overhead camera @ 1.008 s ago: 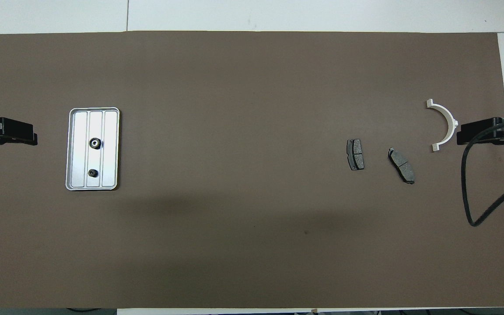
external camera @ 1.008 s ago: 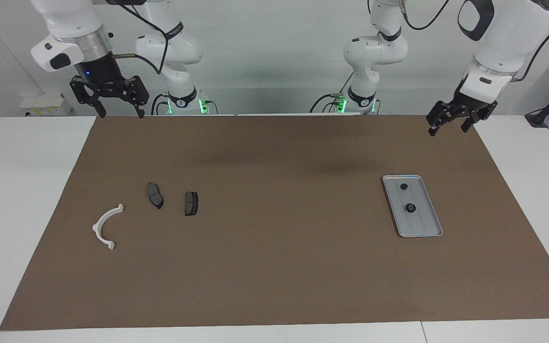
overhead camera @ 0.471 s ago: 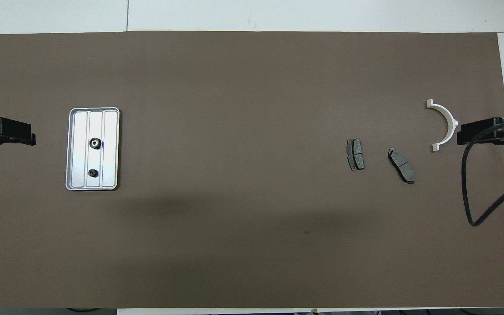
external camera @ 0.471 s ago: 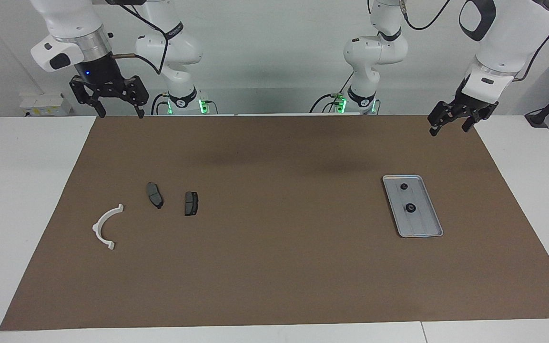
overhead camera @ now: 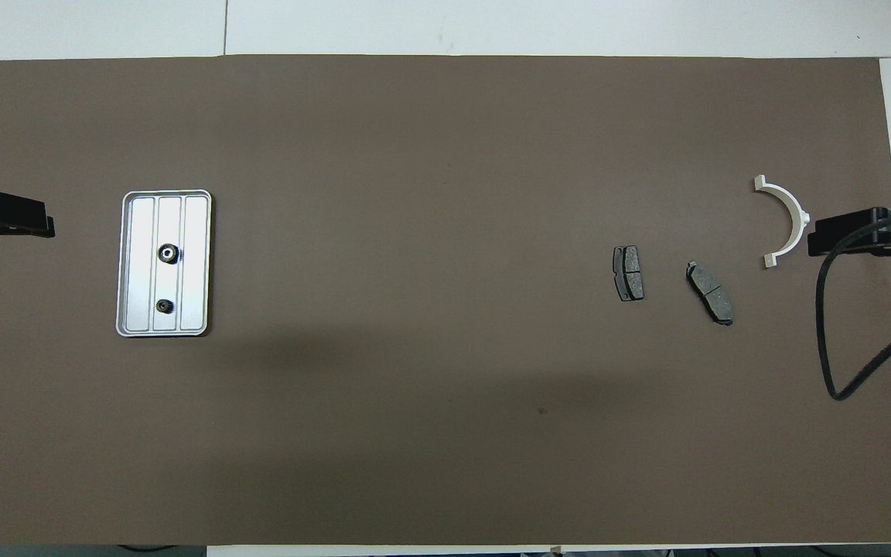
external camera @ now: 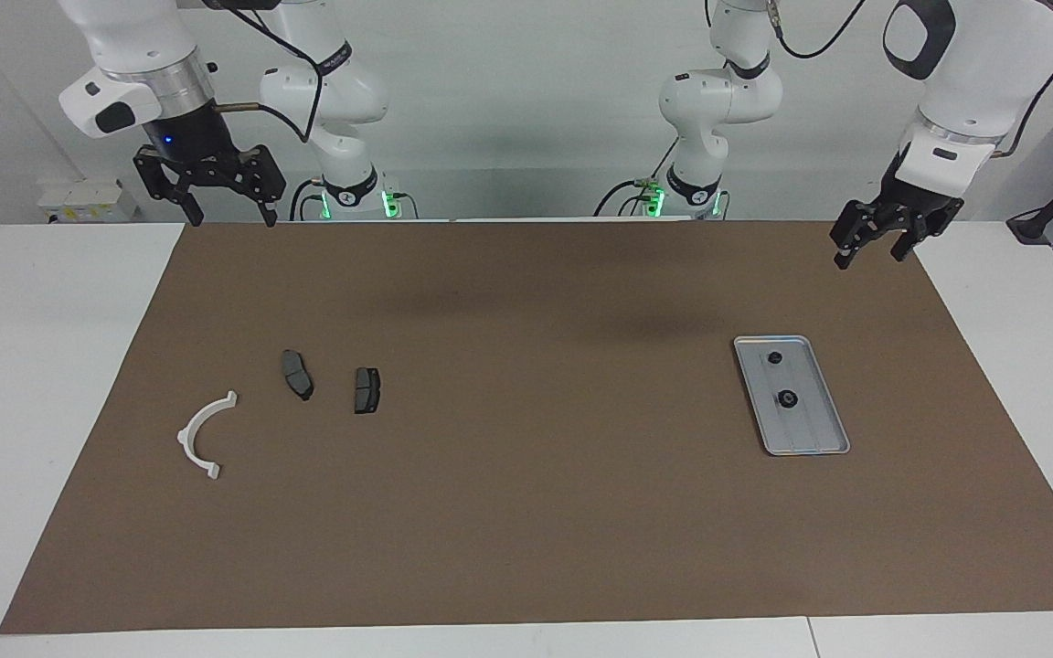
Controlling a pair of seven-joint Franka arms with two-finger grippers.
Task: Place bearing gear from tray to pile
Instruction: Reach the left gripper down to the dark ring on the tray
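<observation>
Inside tray [external camera: 833, 440], bearing gear [external camera: 787, 398], left pincer [external camera: 874, 249] apart

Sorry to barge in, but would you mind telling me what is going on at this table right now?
Nothing is being handled yet. Two small dark gear parts lie in the metal tray toward the left arm's end of the table. The pile, a white half-ring bracket and two brake pads, sits toward the right arm's end. The left gripper hangs empty above the mat's edge near the tray; the right gripper, open and empty, waits at its own end.
</observation>
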